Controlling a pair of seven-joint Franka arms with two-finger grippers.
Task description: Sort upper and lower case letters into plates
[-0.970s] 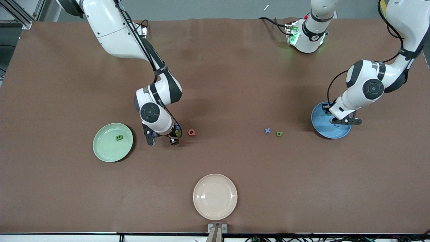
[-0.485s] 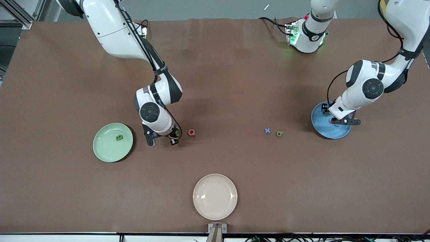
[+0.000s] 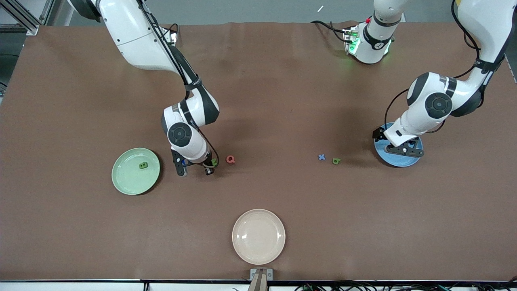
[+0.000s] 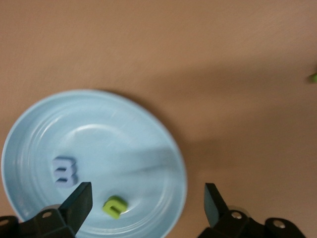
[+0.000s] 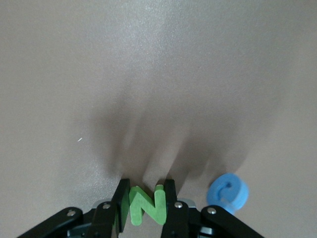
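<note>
Over the sky blue plate, the left pincer — released — has shifted toward mid-counter; the right pincer has just clenched on the green letter — delivery pending.

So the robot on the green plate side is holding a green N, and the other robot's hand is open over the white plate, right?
Almost. The right gripper does pinch the green N. But the left gripper, open, is over the sky blue plate, not the white one. The left wrist view shows that blue plate below it; the cream-white plate sits alone nearest the front camera.
</note>
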